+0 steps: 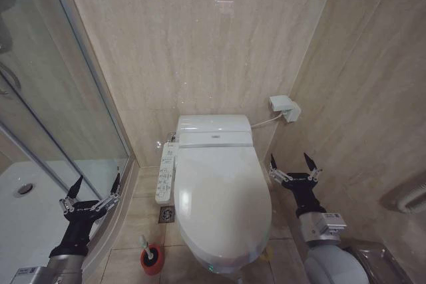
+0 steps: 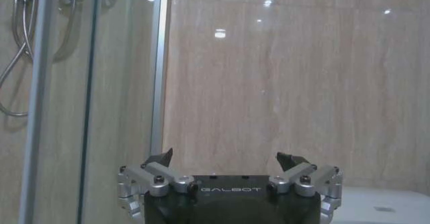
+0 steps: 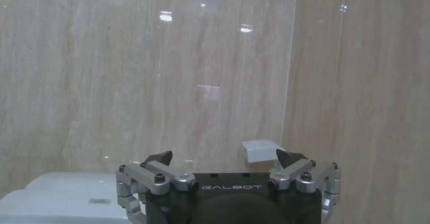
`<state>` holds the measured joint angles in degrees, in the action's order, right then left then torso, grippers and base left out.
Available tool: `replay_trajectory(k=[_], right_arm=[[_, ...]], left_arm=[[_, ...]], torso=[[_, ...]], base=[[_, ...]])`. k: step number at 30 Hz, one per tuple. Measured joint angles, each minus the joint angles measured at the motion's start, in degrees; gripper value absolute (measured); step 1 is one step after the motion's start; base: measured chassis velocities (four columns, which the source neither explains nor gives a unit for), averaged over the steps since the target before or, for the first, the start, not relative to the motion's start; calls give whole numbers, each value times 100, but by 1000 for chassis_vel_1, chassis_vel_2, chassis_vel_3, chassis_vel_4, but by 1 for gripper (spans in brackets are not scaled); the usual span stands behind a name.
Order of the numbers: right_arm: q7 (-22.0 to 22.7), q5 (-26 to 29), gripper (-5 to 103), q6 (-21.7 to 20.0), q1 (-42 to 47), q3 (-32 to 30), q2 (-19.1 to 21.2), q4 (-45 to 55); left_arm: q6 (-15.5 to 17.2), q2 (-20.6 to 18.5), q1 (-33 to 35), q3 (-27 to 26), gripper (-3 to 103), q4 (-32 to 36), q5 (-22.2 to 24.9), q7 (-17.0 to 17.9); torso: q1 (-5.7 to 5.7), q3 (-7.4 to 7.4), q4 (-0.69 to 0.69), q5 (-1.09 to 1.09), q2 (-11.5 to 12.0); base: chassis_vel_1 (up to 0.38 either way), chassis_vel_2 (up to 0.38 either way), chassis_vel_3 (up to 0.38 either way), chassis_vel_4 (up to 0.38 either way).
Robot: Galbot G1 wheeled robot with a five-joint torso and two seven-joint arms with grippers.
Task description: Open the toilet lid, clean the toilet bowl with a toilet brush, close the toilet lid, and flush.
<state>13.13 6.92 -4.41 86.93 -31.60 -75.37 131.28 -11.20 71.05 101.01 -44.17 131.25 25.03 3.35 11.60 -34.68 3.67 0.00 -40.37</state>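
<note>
The white toilet lid lies shut over the toilet bowl, whose inside is hidden; a white button panel runs along the bowl's left side. The toilet brush stands in its round red holder on the floor left of the bowl's front. My left gripper hangs open left of the toilet, beside the shower glass, and shows open in its wrist view. My right gripper is open right of the lid, near the side wall, and holds nothing.
A glass shower door and white shower tray stand at the left. The cistern sits against the back wall, with a white wall box and cable to its right. A floor drain lies beside the bowl. The beige tiled side wall stands close on the right.
</note>
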Motion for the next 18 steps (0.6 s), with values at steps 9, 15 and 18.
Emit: replay_trajectory(k=[9,15,18], right_arm=[[1,-1,100,0,-5,-1,1,-1],[0,-1,100,0,-1,0,1,0],[0,-1,100,0,0,0,0,0]], left_arm=[[0,0,-2,0,100,0,0,0],[0,0,0,0,100,0,0,0],[0,0,0,0,100,0,0,0]], torso=[[10,-4,1,0,3],[1,0,0,0,1],[-1,0,0,0,0]], base=[[-147,116,170,-101],[1,-2,-1,-2],[66,-49,-72,39]])
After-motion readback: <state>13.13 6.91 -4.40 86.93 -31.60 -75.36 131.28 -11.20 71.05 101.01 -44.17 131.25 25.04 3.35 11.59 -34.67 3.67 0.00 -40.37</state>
